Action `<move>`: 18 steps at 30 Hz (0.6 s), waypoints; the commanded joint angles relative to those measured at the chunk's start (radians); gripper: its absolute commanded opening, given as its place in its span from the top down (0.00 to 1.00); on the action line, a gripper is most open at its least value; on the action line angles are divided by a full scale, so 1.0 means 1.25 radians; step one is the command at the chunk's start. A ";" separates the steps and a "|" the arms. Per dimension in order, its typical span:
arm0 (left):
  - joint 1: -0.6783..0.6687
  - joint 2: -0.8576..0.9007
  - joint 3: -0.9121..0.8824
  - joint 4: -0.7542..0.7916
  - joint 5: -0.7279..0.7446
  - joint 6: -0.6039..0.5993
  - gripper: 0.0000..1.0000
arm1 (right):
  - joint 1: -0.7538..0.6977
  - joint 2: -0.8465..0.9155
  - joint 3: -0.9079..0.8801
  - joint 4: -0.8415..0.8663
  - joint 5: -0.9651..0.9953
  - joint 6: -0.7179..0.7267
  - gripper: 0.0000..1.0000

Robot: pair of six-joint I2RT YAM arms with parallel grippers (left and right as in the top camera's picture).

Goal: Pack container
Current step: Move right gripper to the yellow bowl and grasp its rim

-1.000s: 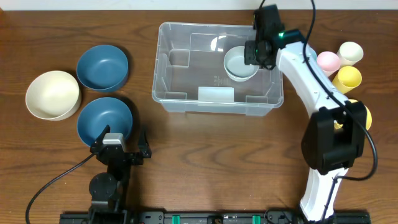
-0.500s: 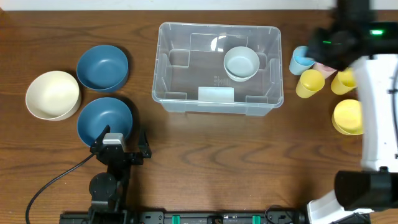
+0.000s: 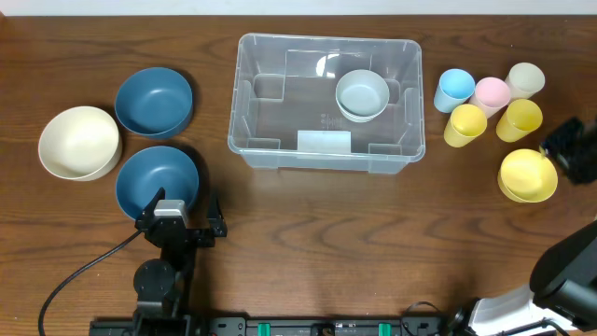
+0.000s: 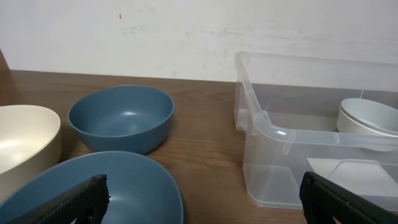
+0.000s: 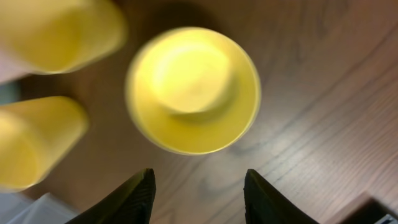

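The clear plastic container sits at the table's centre back and holds a pale grey-blue bowl in its right half. The container also shows in the left wrist view. My right gripper is open and empty, just above a yellow bowl at the right side of the table. Only part of the right arm shows at the overhead view's right edge. My left gripper is open and empty at the near left, over the rim of a blue bowl.
A second blue bowl and a cream bowl stand at the left. Several small cups stand right of the container: blue, pink, cream and two yellow.
My right arm left the pale bowl in the container, swung right past the cups and now hangs over the yellow bowl. The left arm has not moved.
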 commanded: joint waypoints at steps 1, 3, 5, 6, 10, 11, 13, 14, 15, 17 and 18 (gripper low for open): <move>0.003 -0.005 -0.015 -0.029 -0.007 -0.005 0.02 | -0.034 0.001 -0.078 0.037 -0.025 0.011 0.53; 0.003 -0.005 -0.015 -0.029 -0.007 -0.005 0.02 | -0.048 0.001 -0.119 0.065 -0.024 0.011 0.53; 0.003 -0.005 -0.015 -0.029 -0.007 -0.005 0.02 | -0.057 0.001 -0.158 0.095 -0.025 0.011 0.53; 0.003 -0.005 -0.015 -0.029 -0.007 -0.005 0.02 | -0.060 0.001 -0.178 0.110 -0.028 0.015 0.53; 0.003 -0.005 -0.015 -0.029 -0.007 -0.005 0.02 | -0.062 0.001 -0.249 0.179 -0.030 0.031 0.55; 0.003 -0.005 -0.015 -0.029 -0.007 -0.005 0.02 | -0.062 0.001 -0.269 0.201 -0.030 0.033 0.55; 0.003 -0.005 -0.015 -0.029 -0.007 -0.005 0.02 | -0.062 0.001 -0.295 0.230 -0.030 0.036 0.55; 0.003 -0.005 -0.015 -0.029 -0.007 -0.005 0.02 | -0.062 0.001 -0.312 0.251 -0.030 0.036 0.55; 0.003 -0.005 -0.015 -0.029 -0.007 -0.005 0.02 | -0.062 0.001 -0.325 0.268 -0.030 0.036 0.55; 0.003 -0.005 -0.015 -0.029 -0.007 -0.005 0.02 | -0.062 0.001 -0.352 0.302 -0.030 0.041 0.56; 0.003 -0.005 -0.015 -0.029 -0.007 -0.005 0.02 | -0.062 0.001 -0.366 0.320 -0.030 0.042 0.57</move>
